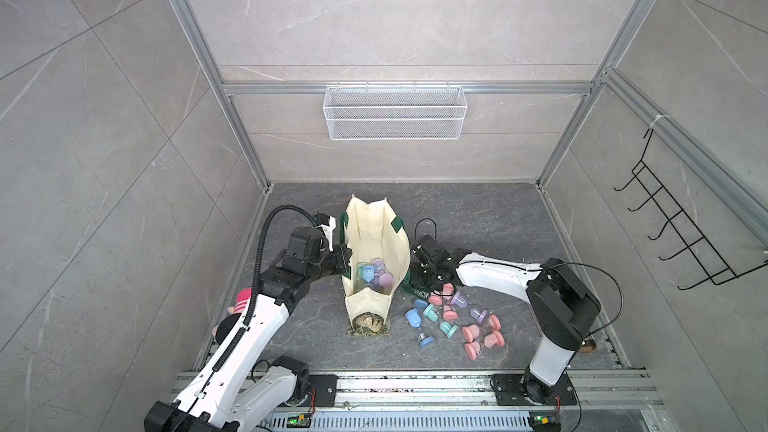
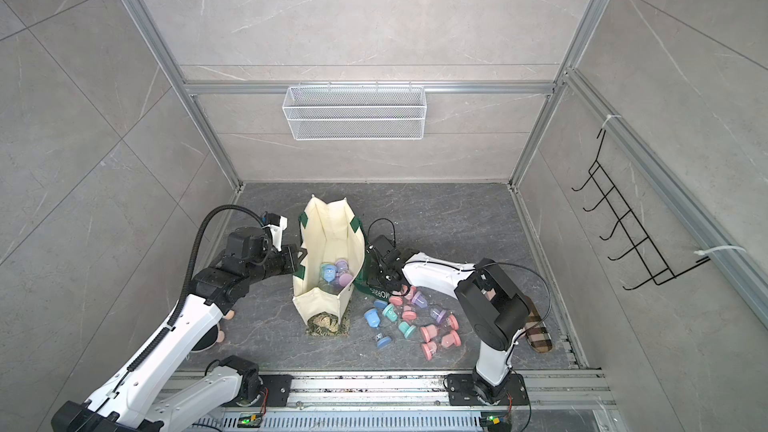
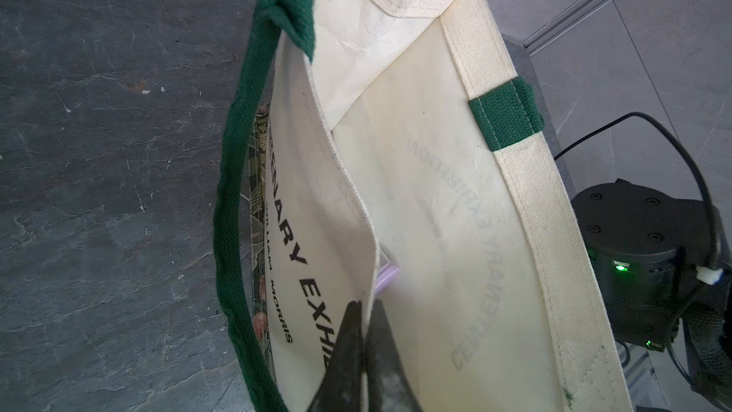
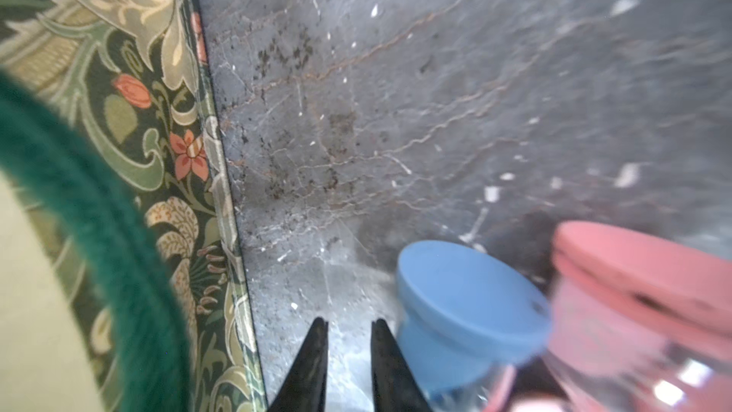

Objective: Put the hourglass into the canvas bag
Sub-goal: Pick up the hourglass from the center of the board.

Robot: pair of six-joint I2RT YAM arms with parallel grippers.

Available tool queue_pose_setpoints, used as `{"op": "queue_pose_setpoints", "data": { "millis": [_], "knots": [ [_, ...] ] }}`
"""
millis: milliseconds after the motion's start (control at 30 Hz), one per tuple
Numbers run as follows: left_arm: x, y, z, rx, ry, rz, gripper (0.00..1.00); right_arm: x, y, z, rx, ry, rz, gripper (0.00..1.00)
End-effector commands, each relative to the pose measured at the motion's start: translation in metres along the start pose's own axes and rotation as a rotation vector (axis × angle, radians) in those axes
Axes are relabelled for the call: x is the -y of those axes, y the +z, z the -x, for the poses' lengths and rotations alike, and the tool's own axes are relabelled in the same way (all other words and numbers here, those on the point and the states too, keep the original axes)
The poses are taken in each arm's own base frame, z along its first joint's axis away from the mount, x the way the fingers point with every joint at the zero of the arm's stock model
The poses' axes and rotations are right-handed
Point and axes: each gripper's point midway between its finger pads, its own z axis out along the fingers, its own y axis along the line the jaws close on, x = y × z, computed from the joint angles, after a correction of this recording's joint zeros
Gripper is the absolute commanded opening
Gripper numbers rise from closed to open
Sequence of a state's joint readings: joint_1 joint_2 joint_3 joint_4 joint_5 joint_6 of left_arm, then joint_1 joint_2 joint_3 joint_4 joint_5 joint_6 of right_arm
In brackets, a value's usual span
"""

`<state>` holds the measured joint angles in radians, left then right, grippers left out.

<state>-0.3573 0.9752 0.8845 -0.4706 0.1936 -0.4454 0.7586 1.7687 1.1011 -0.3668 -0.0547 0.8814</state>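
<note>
Standing upright on the dark marbled tabletop (image 1: 478,222), the large boxy cream canvas bag (image 1: 370,224) with dark green straps gapes wide because the left gripper (image 3: 365,305) pinches its left rim, fingers pressed together on the cloth. A few small pastel-capped glass hourglasses (image 1: 374,274) already lie at its bottom. More loose hourglasses (image 1: 453,320) are scattered on the right, near the bag. The right gripper (image 4: 348,323) hangs low at the far end of that pile, just beside the bag's right wall, jaws drawn almost together on nothing. A blue-capped hourglass (image 4: 467,303) lies right beside it. I'd judge it must spread before taking that one.
</note>
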Motion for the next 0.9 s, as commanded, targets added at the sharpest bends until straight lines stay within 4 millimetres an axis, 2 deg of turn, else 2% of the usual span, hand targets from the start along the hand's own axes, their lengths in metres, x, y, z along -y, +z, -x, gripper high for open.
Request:
{"op": "queue_pose_setpoints", "data": {
  "millis": [0, 133, 267, 433, 667, 867],
  "knots": [
    [-0.001, 0.001, -0.002, -0.014, 0.005, -0.003, 0.0, 0.011, -0.018, 0.002, 0.028, -0.038, -0.051, 0.27],
    [-0.001, 0.0, -0.002, -0.012, 0.004, -0.001, 0.0, 0.005, -0.033, 0.006, 0.052, -0.064, -0.03, 0.36],
    [-0.002, 0.002, -0.003, -0.018, 0.003, 0.001, 0.0, 0.013, -0.038, 0.005, 0.049, -0.076, -0.073, 0.42],
    [-0.002, 0.002, -0.003, -0.018, 0.002, 0.001, 0.0, 0.022, -0.024, -0.006, 0.002, -0.077, -0.128, 0.44],
    [-0.001, 0.001, -0.003, -0.017, 0.002, -0.001, 0.0, 0.003, -0.002, -0.013, -0.034, -0.138, -0.132, 0.46],
    [-0.001, 0.001, -0.003, -0.016, 0.003, -0.001, 0.0, 0.007, 0.013, -0.01, -0.042, -0.121, -0.188, 0.47]
  ]
}}
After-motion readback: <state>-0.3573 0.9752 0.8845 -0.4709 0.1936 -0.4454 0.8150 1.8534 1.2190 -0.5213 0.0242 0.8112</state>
